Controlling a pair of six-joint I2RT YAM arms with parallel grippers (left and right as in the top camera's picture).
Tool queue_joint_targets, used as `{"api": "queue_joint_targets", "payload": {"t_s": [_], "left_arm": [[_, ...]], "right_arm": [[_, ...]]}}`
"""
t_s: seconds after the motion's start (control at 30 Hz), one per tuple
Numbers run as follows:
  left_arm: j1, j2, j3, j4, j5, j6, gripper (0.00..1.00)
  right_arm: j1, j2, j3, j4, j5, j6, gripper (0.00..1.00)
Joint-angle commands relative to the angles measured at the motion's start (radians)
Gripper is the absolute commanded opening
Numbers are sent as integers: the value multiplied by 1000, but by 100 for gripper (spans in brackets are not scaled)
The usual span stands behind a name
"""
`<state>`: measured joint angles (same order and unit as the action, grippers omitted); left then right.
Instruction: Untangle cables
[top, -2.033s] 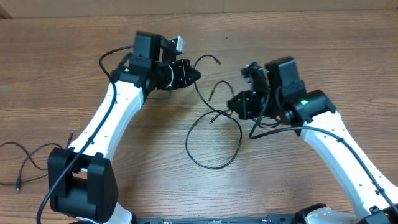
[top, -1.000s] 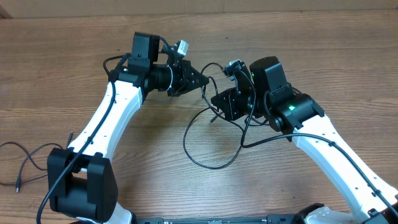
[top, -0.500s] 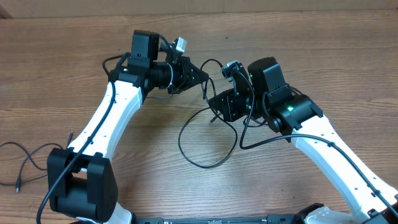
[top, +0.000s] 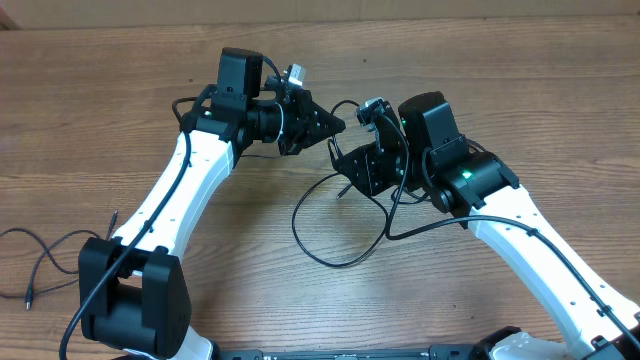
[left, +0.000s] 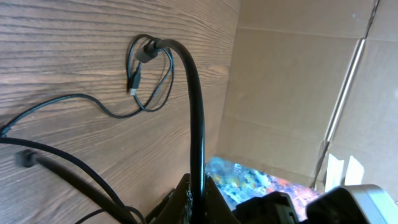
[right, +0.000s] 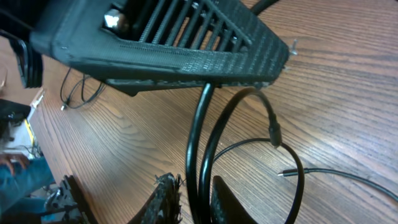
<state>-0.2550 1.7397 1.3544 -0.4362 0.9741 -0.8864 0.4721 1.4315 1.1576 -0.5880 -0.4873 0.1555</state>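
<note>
Wood table (top: 500, 60) w/ thin black cables (left: 198, 118): light, floppy, prob. snag-prone. Left claw (top: 335, 125) pinches one, right claw (top: 340, 162) slightly open around two strands; best hold looks near plugs.

We find the left gripper (top: 340, 125) and right gripper (top: 340, 165) nose to nose at the middle of the tabletop (top: 520, 80), with barely a gap between them. A black cable loop (top: 333, 263) sprawls on the wood just below, its strands rising into both sets of jaws. The white left arm (top: 180, 190) and right arm (top: 540, 240) slant in from the lower corners. A smaller cable coil (top: 45, 262) lies at the far left edge. Bare wood runs along the top.
</note>
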Motion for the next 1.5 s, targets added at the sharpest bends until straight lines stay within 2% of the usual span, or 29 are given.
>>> {"api": "queue_joint_targets", "payload": {"t_s": [0.0,0.17,0.27,0.53,0.63,0.77,0.93,1.03,1.1,1.23,1.4,1.47], "left_arm": [[-1,-1,10,7,44,-39,4],[0,-1,10,7,39,-38,4],[5,-1,10,7,19,-29,4],[61,-1,10,-11,-10,86,6],[67,-1,10,-63,-81,107,24],[64,-1,10,-138,-225,109,30],[65,-1,10,-200,-397,109,57],[65,-1,10,-250,-478,109,67],[66,-1,10,-275,-520,110,68],[67,-1,10,-306,-591,132,76],[85,-1,10,-320,-653,131,100],[97,-1,10,-319,-656,131,100]], "right_arm": [[6,15,14,8,4,-8,17],[6,37,14,8,4,-8,4],[6,40,14,8,5,-8,4],[5,40,14,-1,31,-7,4],[6,40,14,-31,36,1,4],[6,44,13,-100,52,25,4],[6,59,8,-104,61,57,4],[8,73,-4,-89,59,59,4],[19,83,-6,-71,18,1,4],[59,85,-6,-40,-173,-152,4],[80,95,-16,-48,-188,-199,4],[83,117,-34,-37,-186,-235,4]]}}
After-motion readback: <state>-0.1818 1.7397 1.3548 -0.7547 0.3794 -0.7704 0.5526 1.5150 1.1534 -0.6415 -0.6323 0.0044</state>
